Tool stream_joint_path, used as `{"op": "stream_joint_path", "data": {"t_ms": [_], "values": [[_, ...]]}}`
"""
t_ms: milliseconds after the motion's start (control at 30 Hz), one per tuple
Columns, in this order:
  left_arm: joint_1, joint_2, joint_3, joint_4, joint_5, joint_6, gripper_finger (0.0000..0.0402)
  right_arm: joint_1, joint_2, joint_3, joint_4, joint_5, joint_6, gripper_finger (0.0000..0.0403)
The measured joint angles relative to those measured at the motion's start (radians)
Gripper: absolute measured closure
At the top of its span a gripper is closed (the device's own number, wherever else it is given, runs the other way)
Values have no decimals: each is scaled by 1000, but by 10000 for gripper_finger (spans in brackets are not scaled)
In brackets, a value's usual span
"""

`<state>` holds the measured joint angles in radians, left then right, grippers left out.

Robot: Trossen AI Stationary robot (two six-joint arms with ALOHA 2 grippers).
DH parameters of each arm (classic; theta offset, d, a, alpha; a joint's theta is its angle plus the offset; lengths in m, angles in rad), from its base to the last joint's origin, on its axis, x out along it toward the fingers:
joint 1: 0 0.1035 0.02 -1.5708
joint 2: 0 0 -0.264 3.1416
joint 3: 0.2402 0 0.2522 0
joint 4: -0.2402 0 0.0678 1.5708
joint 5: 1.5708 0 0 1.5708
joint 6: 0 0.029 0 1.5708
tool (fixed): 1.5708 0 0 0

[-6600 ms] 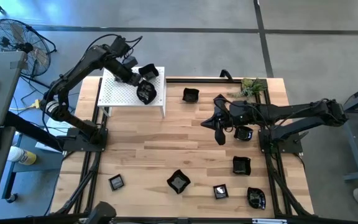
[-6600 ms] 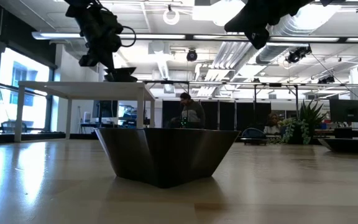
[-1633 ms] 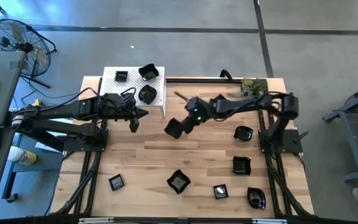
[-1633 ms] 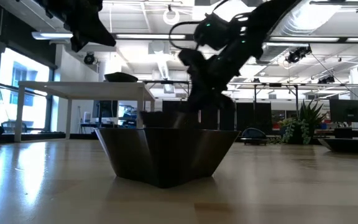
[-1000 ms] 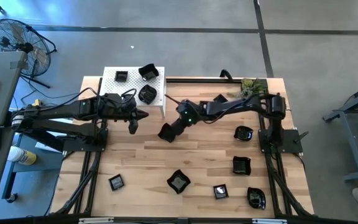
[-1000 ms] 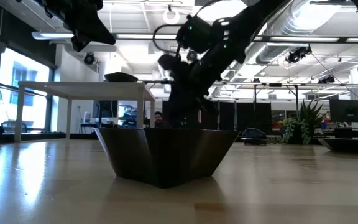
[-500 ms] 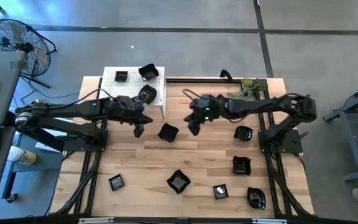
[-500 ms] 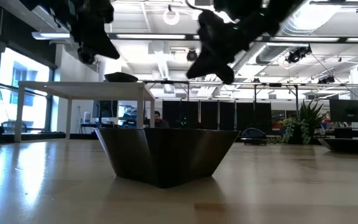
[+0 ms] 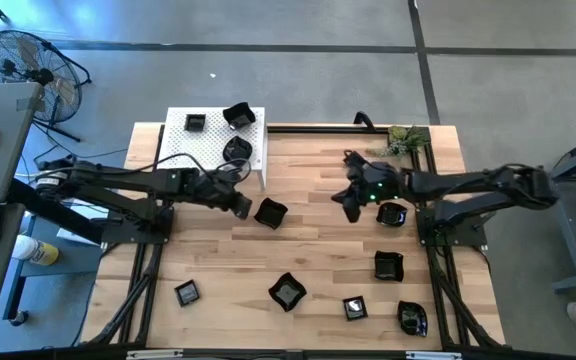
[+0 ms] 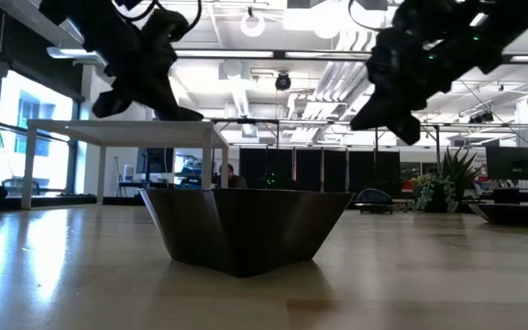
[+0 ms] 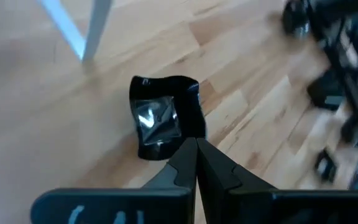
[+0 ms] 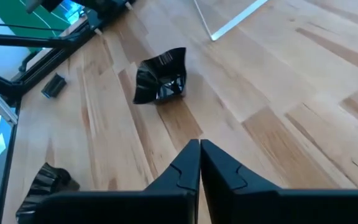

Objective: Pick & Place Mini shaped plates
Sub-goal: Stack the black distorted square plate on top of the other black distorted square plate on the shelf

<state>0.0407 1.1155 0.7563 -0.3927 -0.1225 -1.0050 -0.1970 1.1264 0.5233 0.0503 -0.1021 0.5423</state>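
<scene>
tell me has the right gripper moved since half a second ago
Yes. In the high view the right gripper, shut and empty, has pulled back toward the green plant sprig, away from the black plate near the white stand.

The table is pale wooden planking with visible grain and a smooth, faintly sheened top. The small square black dish lying on it looks like glossy moulded plastic, its inside throwing bright highlights, as does the angular black dish close to the low camera. The white perforated stand looks like matt painted metal; both grippers' dark fingers look like matt plastic.
</scene>
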Motion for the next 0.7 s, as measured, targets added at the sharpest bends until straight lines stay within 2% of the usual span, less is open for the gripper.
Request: {"op": "stream_joint_path", "data": {"t_ms": [300, 467, 700], "values": [[-69, 32, 0, -14, -125, -414, 396, 0, -99, -88, 39, 42, -21, 395], [-68, 80, 2, -4, -64, -503, 396, 0, -100, -90, 39, 43, -66, 400], [-67, 161, 0, 13, -83, -526, 396, 0, -100, -90, 40, 43, -103, 395]]}}
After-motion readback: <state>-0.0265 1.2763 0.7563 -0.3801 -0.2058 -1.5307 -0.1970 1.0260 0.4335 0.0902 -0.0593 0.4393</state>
